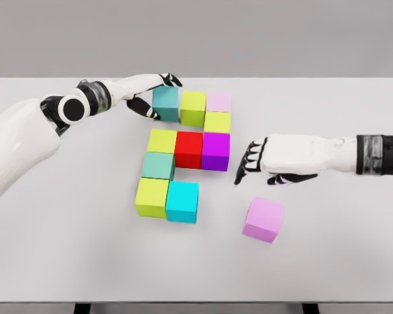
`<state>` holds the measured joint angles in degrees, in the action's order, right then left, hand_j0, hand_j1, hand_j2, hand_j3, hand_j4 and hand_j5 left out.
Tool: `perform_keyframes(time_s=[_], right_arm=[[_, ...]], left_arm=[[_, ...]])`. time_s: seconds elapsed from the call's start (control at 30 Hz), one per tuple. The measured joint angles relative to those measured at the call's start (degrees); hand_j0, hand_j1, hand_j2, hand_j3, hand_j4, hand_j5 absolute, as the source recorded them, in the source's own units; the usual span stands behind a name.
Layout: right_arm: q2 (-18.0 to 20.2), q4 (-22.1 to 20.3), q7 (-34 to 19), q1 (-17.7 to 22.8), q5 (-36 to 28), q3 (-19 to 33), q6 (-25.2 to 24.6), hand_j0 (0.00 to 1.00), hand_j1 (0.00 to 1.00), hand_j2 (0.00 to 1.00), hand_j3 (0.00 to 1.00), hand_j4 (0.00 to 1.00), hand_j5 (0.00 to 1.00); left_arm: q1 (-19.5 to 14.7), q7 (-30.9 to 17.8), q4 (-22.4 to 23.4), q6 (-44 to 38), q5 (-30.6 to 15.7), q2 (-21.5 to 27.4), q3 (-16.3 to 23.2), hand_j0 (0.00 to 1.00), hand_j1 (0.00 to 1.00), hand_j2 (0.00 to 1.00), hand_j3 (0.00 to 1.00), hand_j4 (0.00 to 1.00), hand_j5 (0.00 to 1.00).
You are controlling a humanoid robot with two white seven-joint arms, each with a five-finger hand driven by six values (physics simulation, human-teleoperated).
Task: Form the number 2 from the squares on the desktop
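Observation:
Coloured cubes lie on the white table (pixel 65 248). The top row holds a teal cube (pixel 165 103), a lime cube (pixel 193 107) and a pale pink cube (pixel 219 101), with a yellow-green cube (pixel 217 122) below the pink one. The middle row is a yellow-green cube (pixel 162 140), a red cube (pixel 188 149) and a magenta cube (pixel 215 150). Below come a sea-green cube (pixel 158 165), a lime cube (pixel 152 196) and a cyan cube (pixel 182 201). A violet cube (pixel 263 219) lies apart at the lower right. My left hand (pixel 156 97) grips the teal cube. My right hand (pixel 249 163) hovers with fingers spread, right of the magenta cube.
The table's front edge runs along the bottom of the view, with dark legs (pixel 82 307) showing beneath it. The table's far edge lies just behind the top row of cubes.

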<state>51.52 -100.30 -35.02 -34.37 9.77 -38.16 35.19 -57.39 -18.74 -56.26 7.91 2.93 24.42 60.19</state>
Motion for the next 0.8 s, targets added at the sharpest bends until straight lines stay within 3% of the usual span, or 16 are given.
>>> perform_keyframes(time_s=[0.13,0.37,0.6,0.8], right_arm=[[5.78,0.40,-0.01,6.15,-0.08,5.85,0.02,1.00,1.00,1.00,1.00,1.00,1.00],[14.42,0.15,-0.01,10.64,0.37,8.54,-0.01,1.00,1.00,1.00,1.00,1.00,1.00],[18.28,-0.29,0.00,14.94,3.89,8.77,-0.02,1.00,1.00,1.00,1.00,1.00,1.00],[18.92,-0.40,0.00,19.16,6.00,8.60,-0.03,1.00,1.00,1.00,1.00,1.00,1.00]], left_arm=[[0.00,0.02,0.01,-0.02,0.02,0.00,0.00,0.86,0.86,0.86,0.86,0.86,0.86],[-0.09,0.04,-0.05,0.00,0.02,0.00,-0.01,0.89,0.89,0.89,0.89,0.89,0.89],[-0.18,0.07,0.05,-0.08,0.02,-0.03,-0.01,0.90,0.90,0.90,0.90,0.90,0.90],[-0.18,0.08,0.70,-0.58,0.83,-1.31,-0.04,0.90,0.90,0.90,0.90,0.90,0.90]])
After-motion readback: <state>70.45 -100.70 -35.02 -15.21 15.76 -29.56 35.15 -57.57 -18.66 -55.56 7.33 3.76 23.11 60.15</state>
